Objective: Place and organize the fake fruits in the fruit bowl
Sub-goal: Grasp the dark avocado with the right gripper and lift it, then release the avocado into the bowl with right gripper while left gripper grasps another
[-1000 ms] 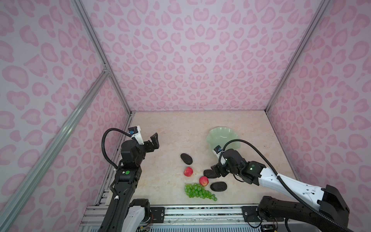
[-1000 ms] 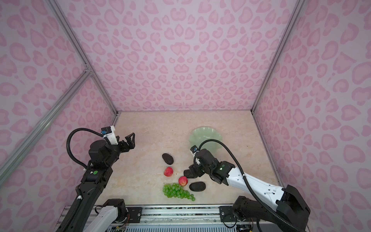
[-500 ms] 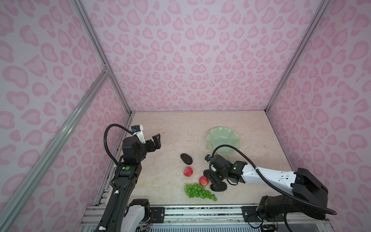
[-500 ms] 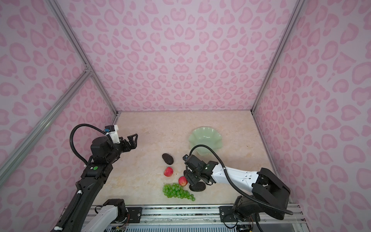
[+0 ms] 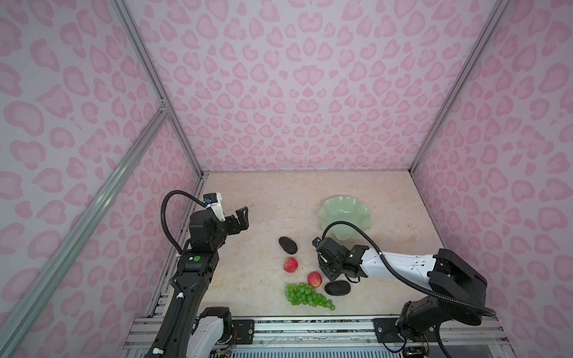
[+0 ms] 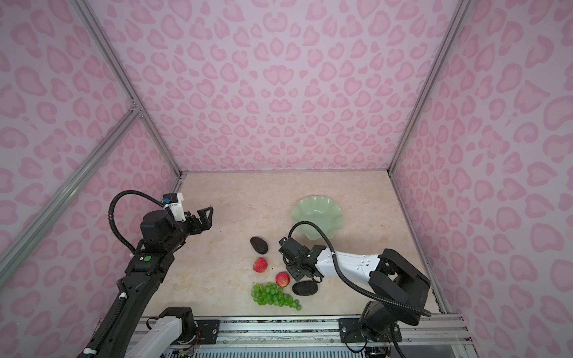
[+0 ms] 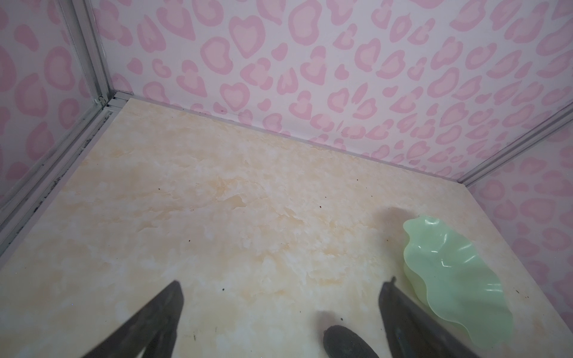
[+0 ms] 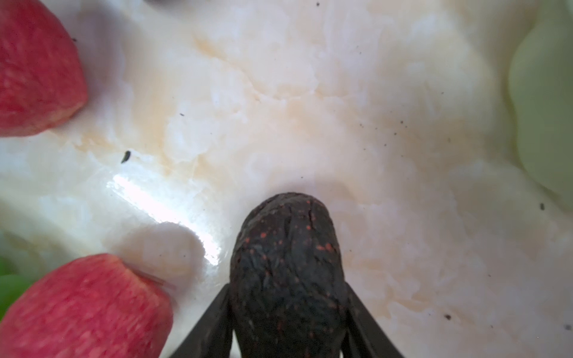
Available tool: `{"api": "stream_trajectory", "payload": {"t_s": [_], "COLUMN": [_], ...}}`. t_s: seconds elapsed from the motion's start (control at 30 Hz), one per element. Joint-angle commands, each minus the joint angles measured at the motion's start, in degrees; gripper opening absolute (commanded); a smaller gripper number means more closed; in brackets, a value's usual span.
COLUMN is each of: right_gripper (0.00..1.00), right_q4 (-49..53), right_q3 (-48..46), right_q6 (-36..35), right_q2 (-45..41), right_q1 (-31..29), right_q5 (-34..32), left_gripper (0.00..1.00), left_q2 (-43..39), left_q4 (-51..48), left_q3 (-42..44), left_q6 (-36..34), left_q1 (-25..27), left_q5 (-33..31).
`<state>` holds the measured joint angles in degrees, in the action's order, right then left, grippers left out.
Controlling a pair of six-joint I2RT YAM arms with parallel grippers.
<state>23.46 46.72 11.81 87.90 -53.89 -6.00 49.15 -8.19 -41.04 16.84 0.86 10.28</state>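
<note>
My right gripper (image 8: pixel 286 325) is shut on a black avocado (image 8: pixel 286 272), one finger pressed to each of its sides, low over the table. In both top views that gripper (image 5: pixel 329 272) covers the held fruit. Two more black avocados lie on the table, one toward the middle (image 5: pixel 287 245) and one near the front (image 5: pixel 337 288). Two red apples (image 5: pixel 290 265) (image 5: pixel 314 279) and the green grapes (image 5: pixel 307 296) lie left of the right gripper. The mint fruit bowl (image 5: pixel 344 214) stands empty behind it. My left gripper (image 5: pixel 243 218) hangs open above the table's left side, holding nothing.
Pink patterned walls close in the marble table on three sides, with aluminium posts (image 5: pixel 183 136) at the corners. The right arm's black cable (image 5: pixel 350 224) arcs over the bowl's front rim. A metal rail (image 5: pixel 310 325) runs along the front edge.
My right gripper has sunk to the table and closed on the avocado beside the apples. The left arm has shifted slightly and stays open.
</note>
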Motion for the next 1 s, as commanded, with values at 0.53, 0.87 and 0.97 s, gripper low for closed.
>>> {"api": "stream_trajectory", "payload": {"t_s": [0.53, 0.87, 0.97], "right_gripper": [0.4, 0.41, 0.41], "right_q4": [-2.18, -6.18, -6.04], "right_q3": [17.15, 25.49, 27.49], "right_q6": [2.07, 1.8, 2.11], "right_q2": [0.31, 18.33, 22.08], "right_q1": [23.52, 27.77, 27.79], "right_q5": [-2.32, 1.05, 1.95], "left_gripper": [0.95, 0.94, 0.94], "left_q2": [3.67, 3.22, 3.66], "left_q4": [-8.52, -8.61, -8.43], "left_q3": [-1.49, 1.96, 2.71], "left_q6": [2.86, 7.49, 8.58], "left_q1": [9.39, 14.83, 16.59], "left_q5": [1.11, -0.35, -1.21]}}
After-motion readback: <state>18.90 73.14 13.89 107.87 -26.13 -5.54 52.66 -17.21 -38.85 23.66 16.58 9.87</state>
